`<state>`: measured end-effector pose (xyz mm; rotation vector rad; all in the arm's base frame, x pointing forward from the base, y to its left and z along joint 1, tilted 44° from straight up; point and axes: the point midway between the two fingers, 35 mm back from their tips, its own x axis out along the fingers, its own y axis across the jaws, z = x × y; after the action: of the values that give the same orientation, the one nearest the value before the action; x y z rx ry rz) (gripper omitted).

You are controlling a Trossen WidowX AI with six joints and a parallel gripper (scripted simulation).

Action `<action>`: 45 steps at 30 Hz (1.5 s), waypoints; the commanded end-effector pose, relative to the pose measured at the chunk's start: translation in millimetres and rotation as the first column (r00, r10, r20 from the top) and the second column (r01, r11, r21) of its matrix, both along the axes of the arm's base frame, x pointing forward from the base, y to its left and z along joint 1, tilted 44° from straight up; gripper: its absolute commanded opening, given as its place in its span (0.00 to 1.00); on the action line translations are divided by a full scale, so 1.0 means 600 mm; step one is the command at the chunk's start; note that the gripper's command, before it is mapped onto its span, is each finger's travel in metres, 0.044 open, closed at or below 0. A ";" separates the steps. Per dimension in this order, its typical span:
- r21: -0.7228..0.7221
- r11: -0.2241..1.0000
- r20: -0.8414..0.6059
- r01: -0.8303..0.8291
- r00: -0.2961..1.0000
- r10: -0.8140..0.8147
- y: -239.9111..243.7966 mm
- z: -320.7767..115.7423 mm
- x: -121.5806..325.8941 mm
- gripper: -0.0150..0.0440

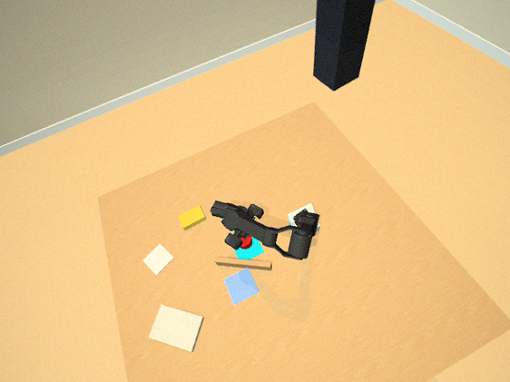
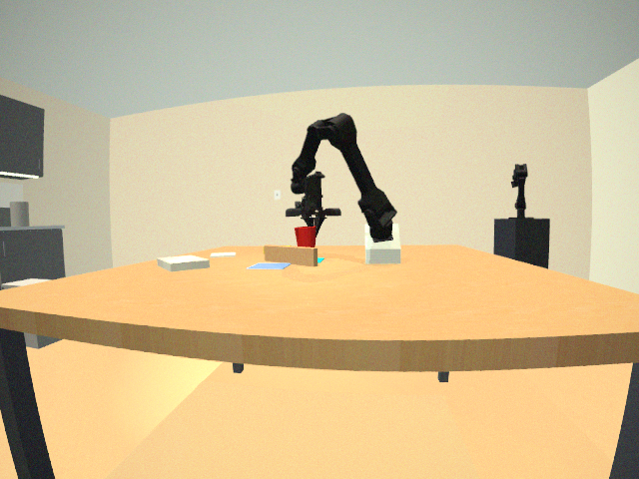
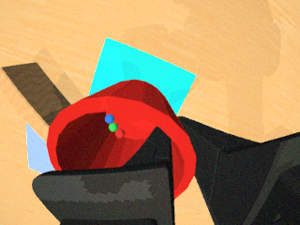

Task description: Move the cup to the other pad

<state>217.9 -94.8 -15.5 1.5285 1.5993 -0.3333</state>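
A red cup (image 1: 246,242) (image 2: 305,237) (image 3: 141,89) hangs above the table, nearly upright in the exterior view. Inside it lie a blue, a green and a red marble (image 3: 113,127). My gripper (image 2: 315,230) (image 3: 172,123) is shut on the cup's wall, one finger inside and one outside. The cyan pad (image 1: 251,253) (image 2: 320,259) (image 3: 136,63) lies below the cup, partly hidden by it in the wrist view. The blue pad (image 1: 241,288) (image 2: 269,266) (image 3: 38,154) lies across the wooden bar from the cyan pad.
The low wooden bar (image 1: 243,263) (image 2: 289,255) (image 3: 35,89) stands between the pads. A yellow block (image 1: 192,217), a small white square (image 1: 157,259) (image 2: 223,254) and a larger cream slab (image 1: 175,327) (image 2: 183,263) lie farther off. The arm stands on a pale block (image 2: 382,255).
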 end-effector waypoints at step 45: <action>0.003 1.000 0.001 -0.001 1.000 0.001 0.042 -0.042 0.005 0.47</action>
<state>221.1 -69.0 -41.2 1.5313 1.6008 -0.3310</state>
